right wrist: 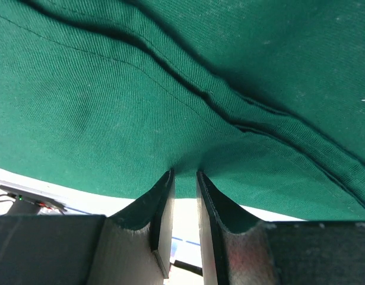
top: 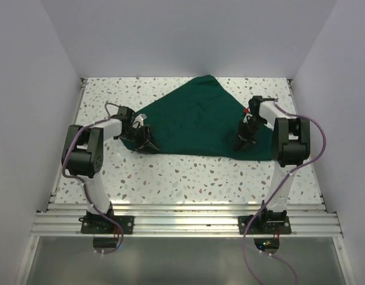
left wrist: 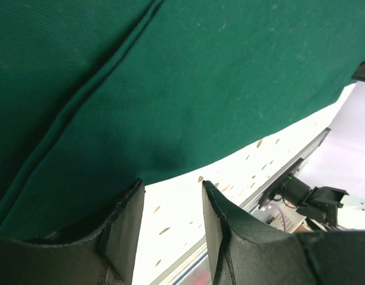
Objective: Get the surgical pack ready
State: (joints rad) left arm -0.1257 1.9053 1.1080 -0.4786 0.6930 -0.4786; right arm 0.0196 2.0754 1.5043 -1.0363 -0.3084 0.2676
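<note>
While the speckled table [top: 170,178] fills the overhead view, the dark green drape [top: 194,119] lies spread across its far middle and right, with one corner pointing to the far edge. My left gripper [left wrist: 170,189] sits at the drape's near-left corner, jaws moderately apart, bare table showing between them. My right gripper [right wrist: 185,175], at the near-right edge, is narrow and has its tips slightly parted over the drape, with nothing pinched between them.

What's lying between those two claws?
Only the dark green drape, seen in the top view: it spans from left gripper to right gripper, with nothing visible on it.
</note>
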